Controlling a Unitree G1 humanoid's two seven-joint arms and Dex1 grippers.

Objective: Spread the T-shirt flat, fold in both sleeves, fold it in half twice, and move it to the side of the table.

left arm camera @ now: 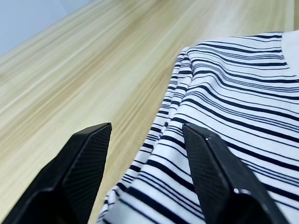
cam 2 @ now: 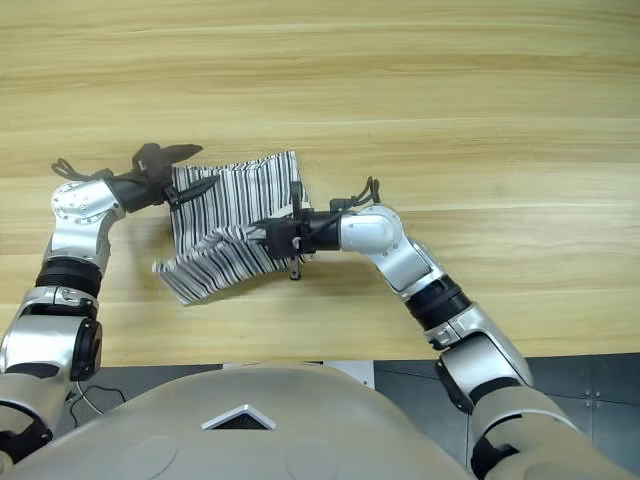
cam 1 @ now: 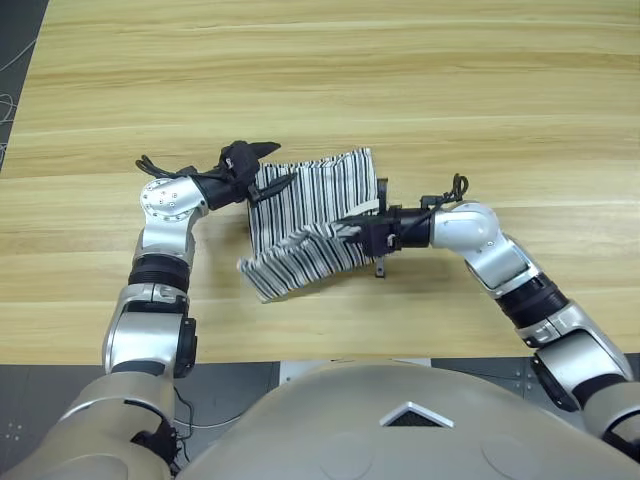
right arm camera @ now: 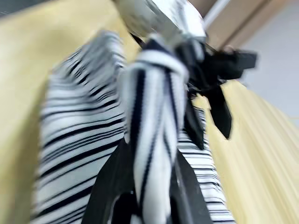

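So, your left tool [left arm camera: 147, 133] sits spread at the T-shirt's [cam 1: 320, 195] left edge, gripping nothing. Shirt's nr the table's [cam 1: 450, 80] front edge. Right tool [cam 1: 352, 232] pinches a raised fold, prob. a half-fold. Next you'd carry it across & lay it flat.

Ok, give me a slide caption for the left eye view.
Right hand pinches a fold of the striped T-shirt while the open left hand sits at its edge.
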